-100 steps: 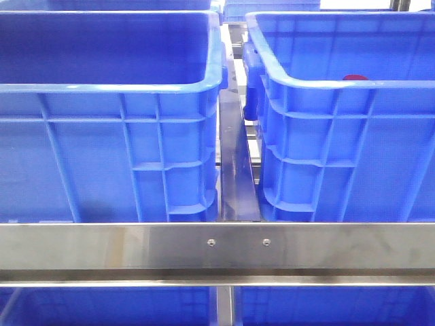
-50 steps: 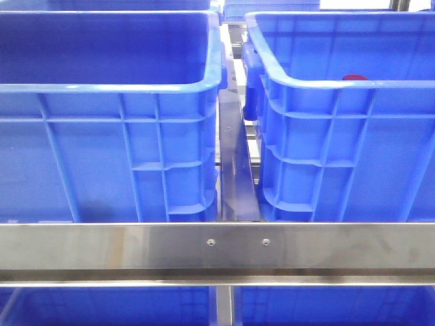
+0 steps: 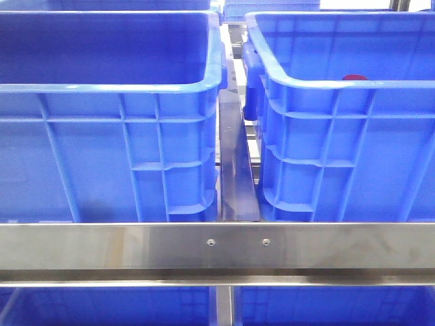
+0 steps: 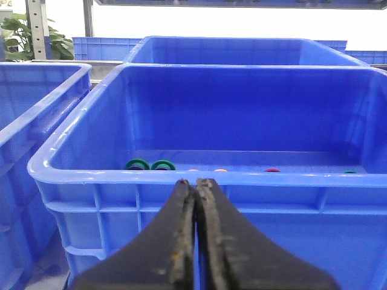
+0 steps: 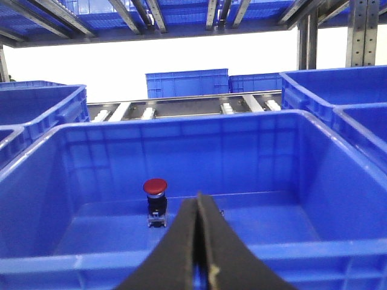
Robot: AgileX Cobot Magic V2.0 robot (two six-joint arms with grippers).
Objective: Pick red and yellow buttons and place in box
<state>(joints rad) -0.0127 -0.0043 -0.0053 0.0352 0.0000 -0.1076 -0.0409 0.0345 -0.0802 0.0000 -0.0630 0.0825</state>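
Observation:
Two big blue crates stand side by side in the front view, the left box and the right box. A red sliver of a button shows over the right box's near rim. In the right wrist view a red-capped button stands upright on the floor of a blue box. My right gripper is shut and empty, outside the near rim. In the left wrist view a blue box holds a red button sliver and an orange-yellow sliver. My left gripper is shut and empty before its rim.
Two green rings lie in the left wrist view's box. A steel rail crosses the front view below the crates, with a steel strip in the gap between them. More blue crates and racking stand behind.

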